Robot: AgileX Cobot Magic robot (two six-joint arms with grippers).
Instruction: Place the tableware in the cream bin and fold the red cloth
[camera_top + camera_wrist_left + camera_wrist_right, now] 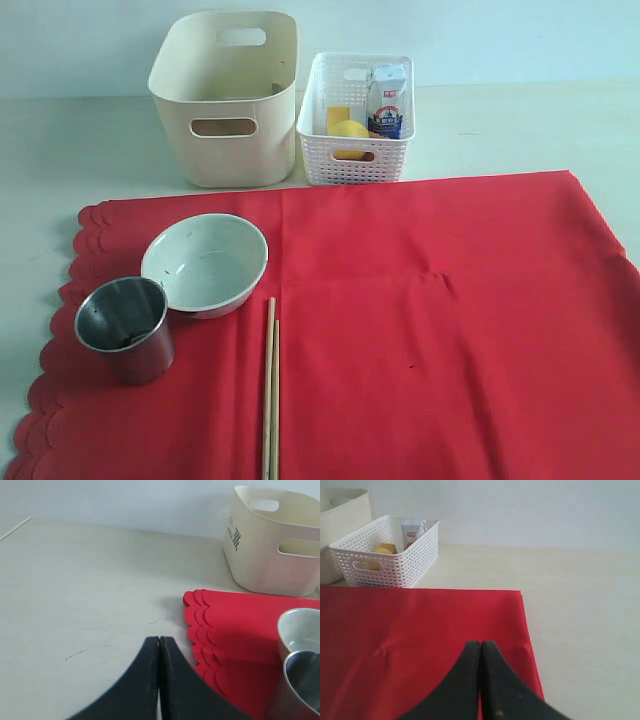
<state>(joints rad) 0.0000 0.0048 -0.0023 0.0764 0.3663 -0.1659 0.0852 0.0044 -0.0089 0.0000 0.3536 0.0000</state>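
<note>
We see the left gripper (159, 645) and right gripper (480, 647) closed and empty, probably since no pick has begun; the bowl (205, 262), cup (122, 325) and chopsticks (270, 390) lie at the red cloth's (450, 350) 8 o'clock, the cream bin (225, 100) at 11.

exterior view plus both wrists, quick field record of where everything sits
red cloth: spread flat, scalloped edge at exterior view's left
white bowl: on cloth, left part
steel cup: upright on cloth, beside bowl
chopsticks: side by side on cloth, right of bowl
cream bin: behind cloth
white basket: right of bin, holds milk carton, lemon
left tool: shut, empty, beside scalloped edge
right tool: shut, empty, above cloth corner
</note>
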